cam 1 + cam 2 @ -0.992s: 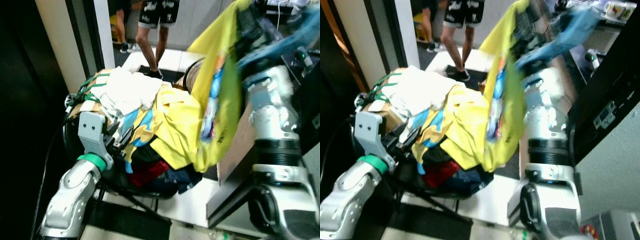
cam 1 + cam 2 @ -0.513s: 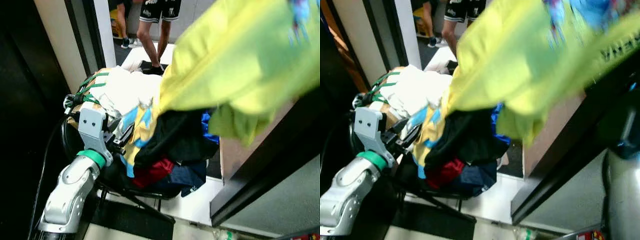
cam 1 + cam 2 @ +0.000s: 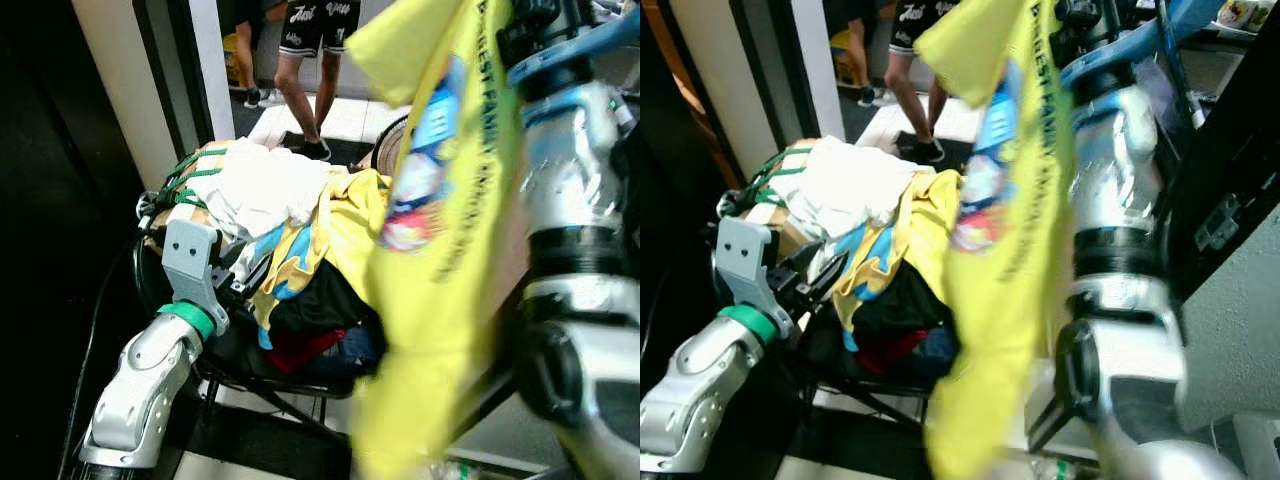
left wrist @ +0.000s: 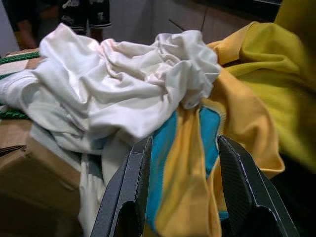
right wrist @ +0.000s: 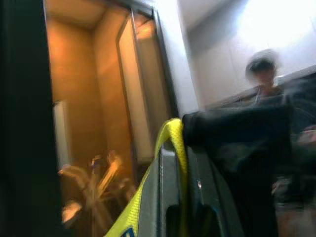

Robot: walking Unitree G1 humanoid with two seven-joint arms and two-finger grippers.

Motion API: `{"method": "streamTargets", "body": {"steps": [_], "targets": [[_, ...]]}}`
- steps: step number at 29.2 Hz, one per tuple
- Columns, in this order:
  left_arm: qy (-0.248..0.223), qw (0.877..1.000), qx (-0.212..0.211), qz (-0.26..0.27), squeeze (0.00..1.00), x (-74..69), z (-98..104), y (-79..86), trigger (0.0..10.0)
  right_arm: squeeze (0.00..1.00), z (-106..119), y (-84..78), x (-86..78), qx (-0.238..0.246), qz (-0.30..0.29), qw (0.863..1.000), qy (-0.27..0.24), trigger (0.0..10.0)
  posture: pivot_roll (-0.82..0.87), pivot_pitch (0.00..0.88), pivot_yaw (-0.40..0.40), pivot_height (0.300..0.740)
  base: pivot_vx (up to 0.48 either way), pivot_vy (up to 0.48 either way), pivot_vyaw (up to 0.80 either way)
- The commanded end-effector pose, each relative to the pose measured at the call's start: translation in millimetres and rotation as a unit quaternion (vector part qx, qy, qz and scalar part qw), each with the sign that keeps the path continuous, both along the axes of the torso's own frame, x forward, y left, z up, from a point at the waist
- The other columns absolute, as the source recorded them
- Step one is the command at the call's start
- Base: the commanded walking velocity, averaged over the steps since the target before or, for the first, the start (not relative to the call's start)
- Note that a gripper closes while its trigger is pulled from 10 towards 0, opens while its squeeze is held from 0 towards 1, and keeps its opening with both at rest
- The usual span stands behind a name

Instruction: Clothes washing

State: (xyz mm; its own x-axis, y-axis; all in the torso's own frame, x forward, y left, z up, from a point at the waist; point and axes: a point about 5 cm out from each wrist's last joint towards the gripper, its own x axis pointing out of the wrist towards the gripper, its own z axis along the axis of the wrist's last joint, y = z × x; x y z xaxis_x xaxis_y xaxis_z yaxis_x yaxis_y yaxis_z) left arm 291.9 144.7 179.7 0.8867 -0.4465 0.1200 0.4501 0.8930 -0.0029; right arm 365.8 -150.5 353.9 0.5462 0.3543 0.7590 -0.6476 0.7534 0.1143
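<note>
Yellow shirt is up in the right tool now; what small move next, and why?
Probably lift the right tool a little higher: the yellow shirt, pinched in it, hangs low beside the clothes pile, so it may snag when carried away.

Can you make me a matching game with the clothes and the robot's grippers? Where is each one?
Things:
1. yellow shirt
2. white cloth
3. left gripper
4. person

Places:
A. on top of the laundry pile
B. standing in the back
C. hanging from the raised right gripper
D. open, at the yellow and blue cloth

Pairs: 1-C, 2-A, 3-D, 4-B
</note>
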Motion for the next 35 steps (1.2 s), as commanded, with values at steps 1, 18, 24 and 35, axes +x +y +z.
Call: {"method": "streamTargets", "body": {"steps": [1, 18, 24, 35], "targets": [[0.011, 1.0, 0.003, -0.002, 0.0, -1.1, -4.6, -0.5, 10.0, 0.0, -17.2, 17.7, -1.6, -0.024, 0.044, 0.998, 0.025, 10.0, 0.07, 0.0, 0.046, 0.74, 0.0, 0.0, 0.0], [0.014, 1.0, -0.004, -0.003, 0.0, 2.2, -6.2, -6.8, 10.0, 0.0, -74.3, 48.0, 0.7, 0.026, -0.069, 0.983, 0.168, 10.0, 0.04, 0.0, 0.054, 0.74, 0.0, 0.0, 0.0], [0.014, 1.0, -0.005, -0.003, 0.0, 1.4, -6.5, -6.6, 10.0, 0.0, -63.7, 38.0, -1.7, 0.035, -0.093, 0.983, 0.153, 10.0, 0.04, 0.0, 0.054, 0.74, 0.0, 0.0, 0.0], [0.017, 1.0, -0.004, 0.019, 0.0, 2.9, -6.5, -1.5, 10.0, 0.0, -56.7, 32.0, 9.6, 0.004, -0.109, 0.983, 0.147, 10.0, 0.04, 0.0, 0.054, 0.74, 0.0, 0.0, 0.0]]}}
